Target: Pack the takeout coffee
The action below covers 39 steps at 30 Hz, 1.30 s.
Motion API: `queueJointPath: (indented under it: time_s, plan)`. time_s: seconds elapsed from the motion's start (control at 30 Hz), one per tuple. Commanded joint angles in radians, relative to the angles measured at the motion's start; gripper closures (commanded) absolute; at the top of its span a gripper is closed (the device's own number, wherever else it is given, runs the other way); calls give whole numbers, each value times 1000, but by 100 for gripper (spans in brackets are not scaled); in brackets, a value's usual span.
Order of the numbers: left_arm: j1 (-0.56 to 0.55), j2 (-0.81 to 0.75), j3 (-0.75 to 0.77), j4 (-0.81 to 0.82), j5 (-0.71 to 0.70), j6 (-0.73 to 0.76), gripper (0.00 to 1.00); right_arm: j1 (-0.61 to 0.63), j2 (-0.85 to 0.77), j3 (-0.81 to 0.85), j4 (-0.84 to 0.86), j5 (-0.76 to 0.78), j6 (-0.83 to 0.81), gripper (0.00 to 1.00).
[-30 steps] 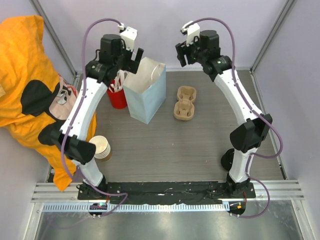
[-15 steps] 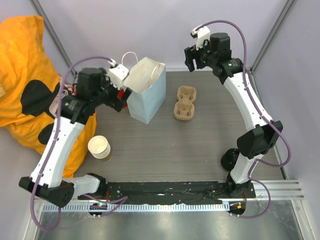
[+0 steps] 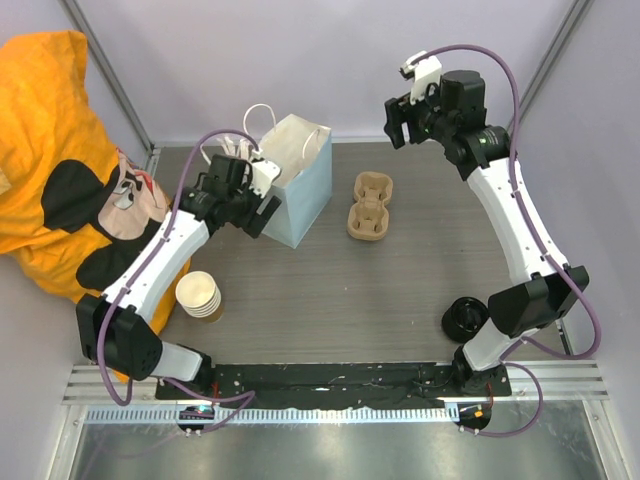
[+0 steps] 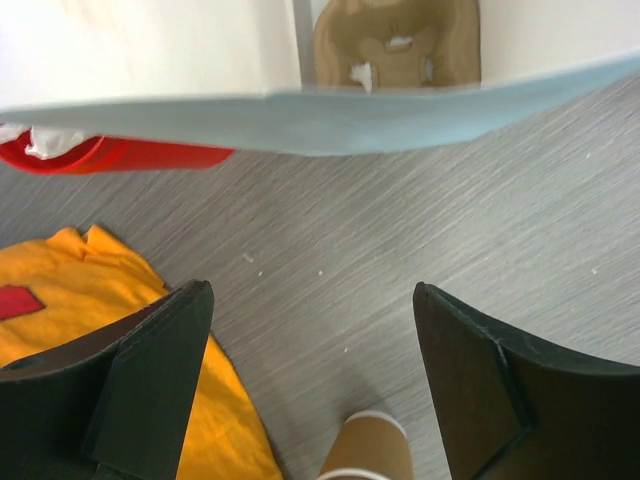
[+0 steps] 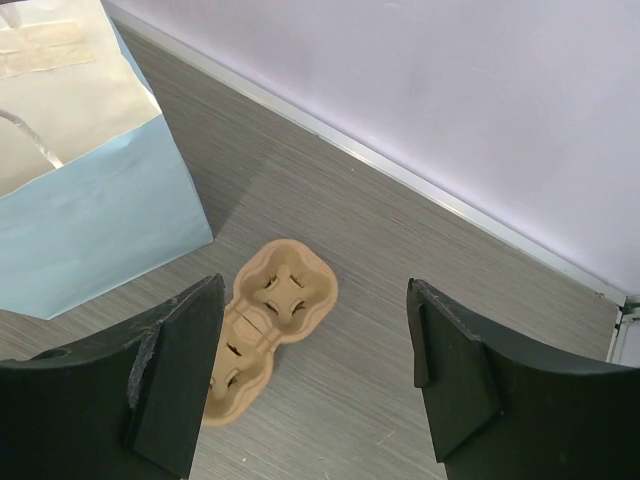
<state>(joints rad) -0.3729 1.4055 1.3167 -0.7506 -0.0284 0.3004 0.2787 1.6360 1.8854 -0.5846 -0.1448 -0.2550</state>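
Note:
The takeout coffee with its black lid is not visible in any view. The pale blue paper bag (image 3: 297, 190) stands open at the back of the table; its blue wall also shows in the left wrist view (image 4: 330, 120). My left gripper (image 3: 252, 208) is open and empty just left of the bag, above bare table (image 4: 310, 390). My right gripper (image 3: 397, 118) is open and empty, high at the back right above the tan cup carrier (image 5: 262, 325). A tan cardboard shape (image 4: 395, 40) shows past the bag's edge; I cannot tell whether it lies inside the bag.
The tan cup carrier (image 3: 368, 206) lies right of the bag. A stack of lidless paper cups (image 3: 200, 295) stands near left, also below my left fingers (image 4: 365, 450). Loose black lids (image 3: 464, 316) sit near right. A red container (image 4: 110, 155) and orange cloth (image 3: 50, 160) are at the left.
My left gripper has come down from above the bag's mouth to well above the table beside its left wall. My right gripper has drawn back to the right, away from the bag.

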Motion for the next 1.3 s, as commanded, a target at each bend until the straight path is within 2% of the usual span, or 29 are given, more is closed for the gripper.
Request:
queueJointPath:
  time_s: [0.0, 0.6, 1.27]
  plan:
    - [-6, 38, -19, 92, 53, -49, 15, -10, -44, -5, 20, -12, 14, 22]
    - [-34, 210, 49, 281, -30, -167, 15, -24, -74, -31, 23, -25, 23, 21]
    - [-90, 572, 430, 326, -182, -202, 12, -42, -67, -29, 31, -26, 26, 20]
